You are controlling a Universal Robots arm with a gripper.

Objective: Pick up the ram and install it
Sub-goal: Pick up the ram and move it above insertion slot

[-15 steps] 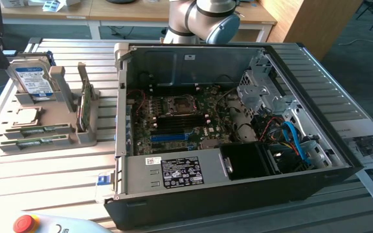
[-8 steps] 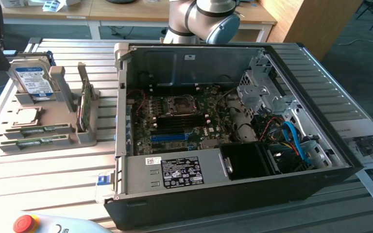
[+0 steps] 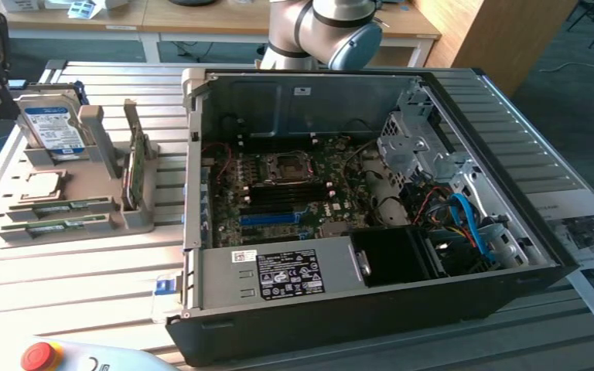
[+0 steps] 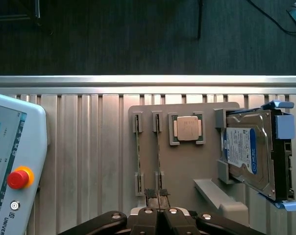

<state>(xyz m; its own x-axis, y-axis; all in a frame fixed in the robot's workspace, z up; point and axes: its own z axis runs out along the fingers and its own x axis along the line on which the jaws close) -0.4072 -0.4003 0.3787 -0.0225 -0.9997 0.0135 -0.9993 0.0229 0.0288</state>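
Two risks we see: on the slatted metal counter (image 4: 79, 147), the grey plastic tray (image 4: 187, 171) holds the long, thin green ram stick (image 4: 158, 152) just beside a twin stick (image 4: 138, 152), so we might snag both; our black fingers (image 4: 150, 193), clenched on nothing near its end, could jab it.

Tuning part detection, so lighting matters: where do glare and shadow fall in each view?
Exterior view: sunlight bands streak the slatted table near the ram sticks, while the computer case interior lies in shade. Wrist view: light is even over the grey holder; only the edge rail glints.
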